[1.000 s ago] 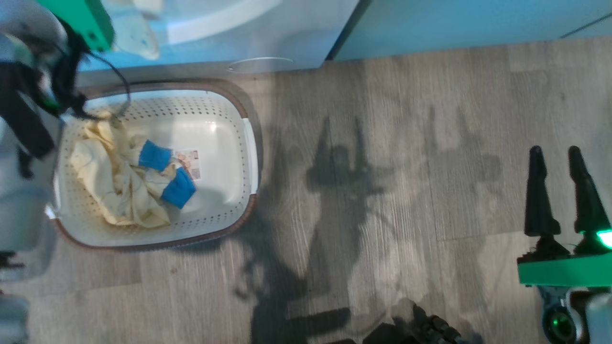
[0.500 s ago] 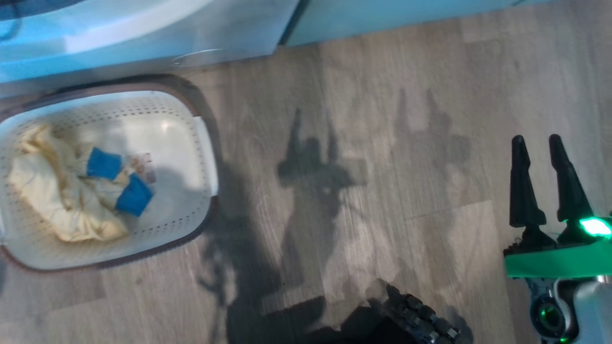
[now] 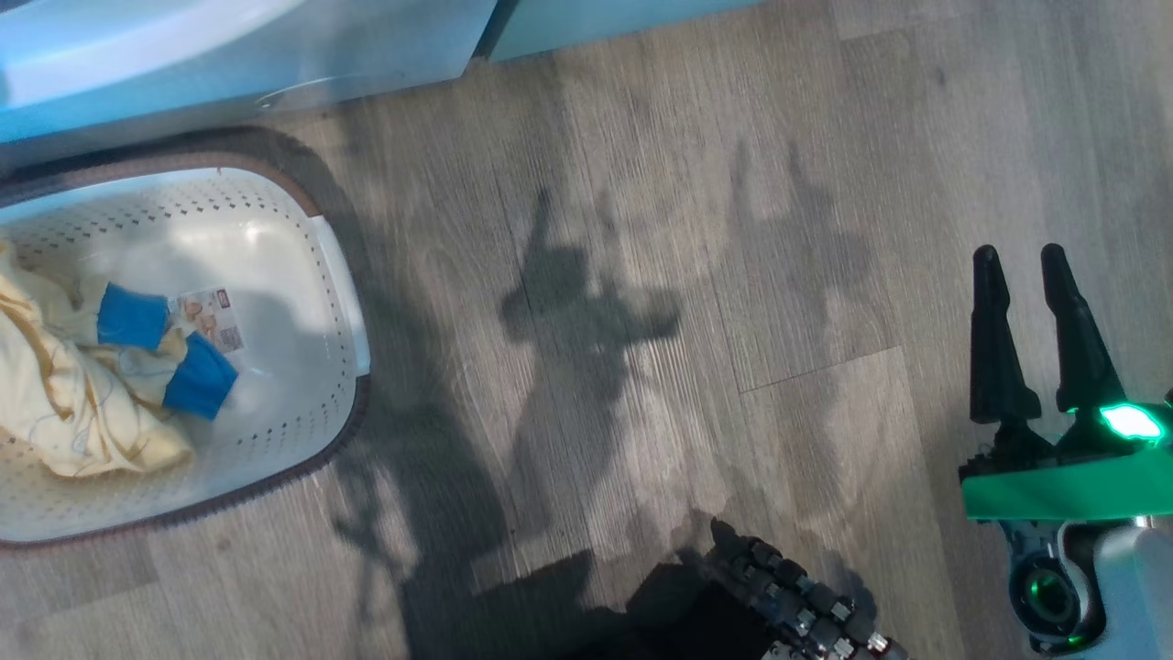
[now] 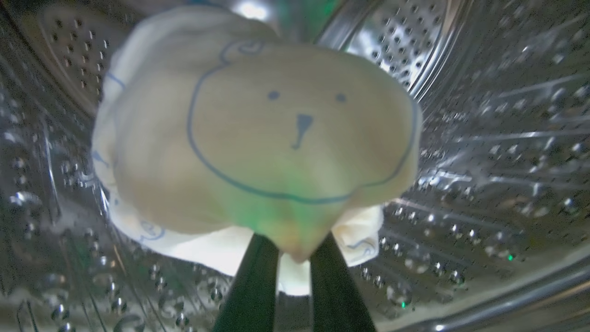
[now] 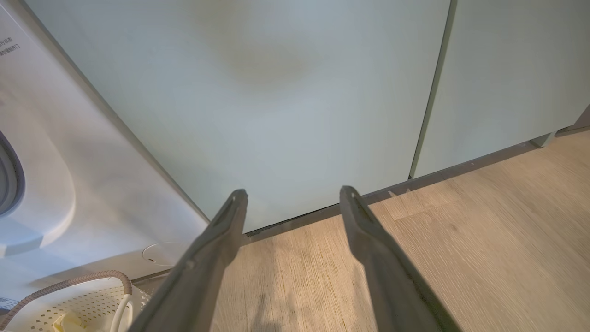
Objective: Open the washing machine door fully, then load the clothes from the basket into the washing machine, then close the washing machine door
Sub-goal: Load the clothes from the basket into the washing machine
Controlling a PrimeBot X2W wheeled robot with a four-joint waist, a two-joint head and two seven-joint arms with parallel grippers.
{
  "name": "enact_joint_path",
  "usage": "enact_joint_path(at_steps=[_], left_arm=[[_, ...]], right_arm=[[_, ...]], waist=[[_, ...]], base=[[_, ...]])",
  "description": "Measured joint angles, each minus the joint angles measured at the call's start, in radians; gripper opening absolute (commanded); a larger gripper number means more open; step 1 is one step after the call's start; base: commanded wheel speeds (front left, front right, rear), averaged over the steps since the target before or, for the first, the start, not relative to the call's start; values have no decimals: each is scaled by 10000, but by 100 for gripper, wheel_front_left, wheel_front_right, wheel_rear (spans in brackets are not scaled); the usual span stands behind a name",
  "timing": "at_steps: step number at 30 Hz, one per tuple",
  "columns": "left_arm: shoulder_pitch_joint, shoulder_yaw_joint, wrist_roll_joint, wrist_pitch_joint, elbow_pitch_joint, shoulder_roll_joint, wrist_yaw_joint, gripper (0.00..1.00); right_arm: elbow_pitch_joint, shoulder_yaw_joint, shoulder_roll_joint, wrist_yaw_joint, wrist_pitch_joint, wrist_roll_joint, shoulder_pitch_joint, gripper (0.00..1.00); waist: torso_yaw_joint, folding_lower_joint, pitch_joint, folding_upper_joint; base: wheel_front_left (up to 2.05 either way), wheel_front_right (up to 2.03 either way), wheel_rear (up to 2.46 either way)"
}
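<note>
Head camera has swung since a second ago: the basket [image 3: 323, 240] is now at the picture's left edge, same spot by the washing machine [image 3: 229, 55], with yellow clothes [image 3: 64, 403] and blue pieces [image 3: 197, 385] inside. In the steel drum [image 4: 484, 138] the left gripper [image 4: 295, 249] is clamped on a yellow garment [image 4: 258, 138]. Over the floor [image 3: 641, 183] the right gripper [image 3: 1017, 257] has its fingers apart, empty.

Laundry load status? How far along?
Done: the machine is open, since the left claw is inside the steel drum. In hand: that claw is shut on a pale yellow garment with a printed face. Left: more yellow clothes and blue pieces lie in the basket, then closing the door. The right claw hangs open over the floor.
</note>
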Motion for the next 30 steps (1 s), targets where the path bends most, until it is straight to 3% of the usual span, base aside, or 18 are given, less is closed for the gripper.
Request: enact_joint_path(at_steps=[11,12,14,15,30], left_arm=[[183,4,-345,167,702,-253,61,0],[182,19,-418,178,742,-265,105,18],[183,17,-441,178,807,-272,182,75],[187,17,-443,190,842,-272,180,98],[1704,2,-807,-924,428,-1058,594,100]], right_arm=[[61,-4,0,0,0,4,-127,100],[77,0,0,0,0,21,-128,100],[123,0,0,0,0,44,-128,100],[132,0,0,0,0,44,-129,100],[159,-430,0,0,0,-236,-112,100]], waist=[[95,0,103,0],[96,0,106,0],[96,0,98,0],[95,0,83,0],[510,-2,-618,1]], base=[[0,0,0],[0,0,0],[0,0,0],[0,0,0],[0,0,0]])
